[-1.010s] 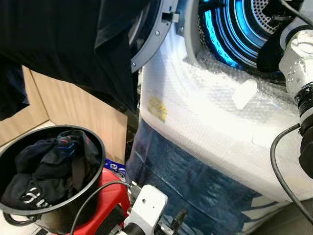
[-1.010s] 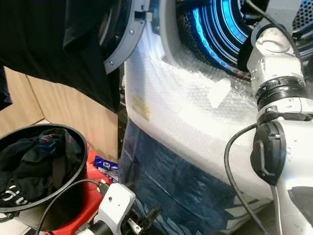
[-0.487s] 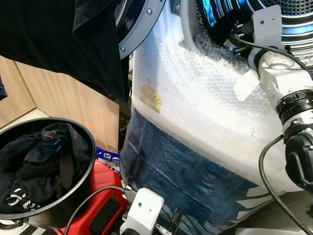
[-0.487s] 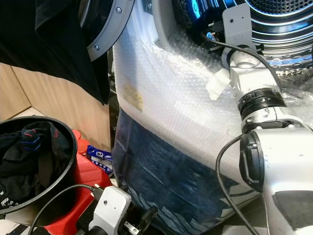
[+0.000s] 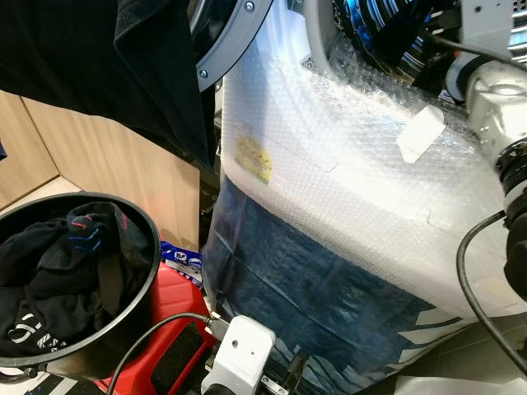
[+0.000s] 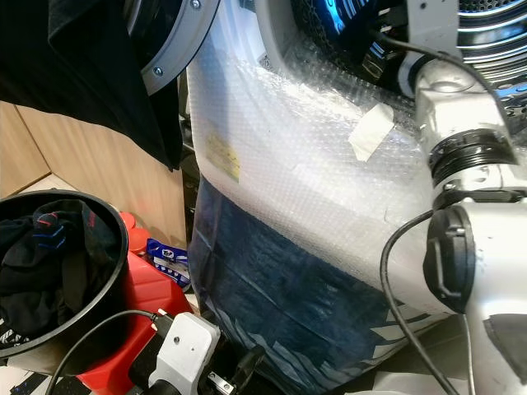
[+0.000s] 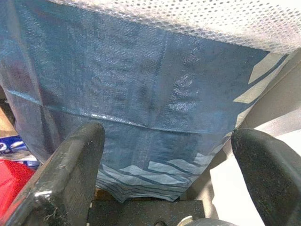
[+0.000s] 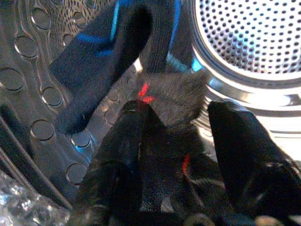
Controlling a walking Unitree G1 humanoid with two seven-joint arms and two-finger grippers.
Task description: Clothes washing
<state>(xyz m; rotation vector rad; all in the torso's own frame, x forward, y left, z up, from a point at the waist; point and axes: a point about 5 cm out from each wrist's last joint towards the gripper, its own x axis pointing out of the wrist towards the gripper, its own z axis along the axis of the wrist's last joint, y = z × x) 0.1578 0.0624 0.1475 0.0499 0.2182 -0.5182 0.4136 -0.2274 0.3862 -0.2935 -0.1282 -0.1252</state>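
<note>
Fingers (image 8: 127, 155) of the right gripper (image 8: 176, 150) are seen inside the drum (image 8: 244, 47) of the washer (image 5: 346, 173), with a dark garment (image 8: 169, 108) lying loose between them. The garment carries small red marks and it lies against the ribbed steel wall of the drum, close to the perforated back plate. A dark blue piece of cloth (image 8: 101, 56) with a light blue stripe hangs just beyond the fingers. The right arm (image 6: 461, 156) is reached up through the open mouth of the washer, and a black cable (image 6: 395, 271) runs along it.

The left gripper (image 7: 164, 197) is held low in front of the washer, and its fingers (image 7: 70, 174) are spread wide apart with nothing between them. Blue plastic sheet (image 7: 141, 94) is seen just beyond them, and bubble wrap (image 5: 354, 181) covers the white front of the washer above it. A yellow sticker (image 5: 253, 159) is seen under the wrap, and a strip of pale tape (image 5: 420, 132) on top of it.

The round door (image 5: 230, 37) of the washer stands open on the left, and a black cloth (image 5: 99, 66) hangs over it. A black basket (image 5: 144, 284) stands on the floor, left of the washer, and dark clothes (image 5: 66, 271) are piled in it. A red object (image 5: 177, 317) lies just beside the basket.
</note>
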